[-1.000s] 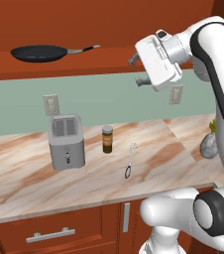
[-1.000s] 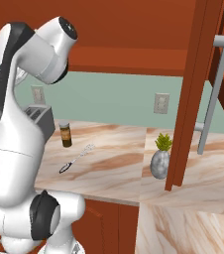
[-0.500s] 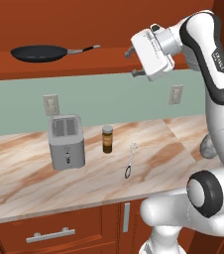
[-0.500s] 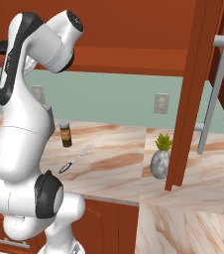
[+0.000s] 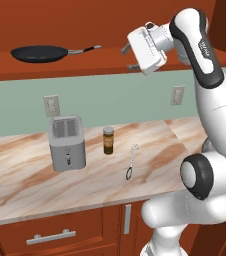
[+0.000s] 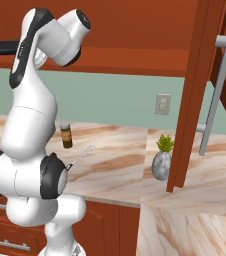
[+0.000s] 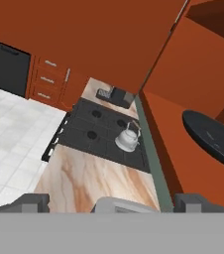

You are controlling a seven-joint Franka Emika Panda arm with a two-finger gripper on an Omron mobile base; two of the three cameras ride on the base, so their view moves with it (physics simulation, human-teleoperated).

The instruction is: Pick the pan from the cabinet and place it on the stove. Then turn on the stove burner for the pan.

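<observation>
The black pan (image 5: pixel 40 53) lies on the open shelf of the reddish-brown cabinet (image 5: pixel 85 69), its thin handle (image 5: pixel 85 49) pointing right. My gripper (image 5: pixel 129 57) hangs open at shelf height, a short way right of the handle's end and touching nothing. In the hand view the pan (image 7: pixel 213 136) rests on the shelf at the right, and my dark fingertips (image 7: pixel 34 202) rise wide apart at the bottom. The black stove (image 7: pixel 86 134) lies far below in the counter. The pan's edge (image 6: pixel 0 47) shows at the far left of the right base view.
A white kettle (image 7: pixel 127 139) sits on one stove burner. On the counter stand a grey toaster (image 5: pixel 67 142), a spice jar (image 5: pixel 108 140) and a whisk (image 5: pixel 132 161). An open cabinet door (image 6: pixel 192 95) hangs at the right, with a potted plant (image 6: pixel 161 159) beside it.
The arm has lifted the hand and swung it left along the shelf, closer to the pan's handle. The pan and the counter items have not moved.
</observation>
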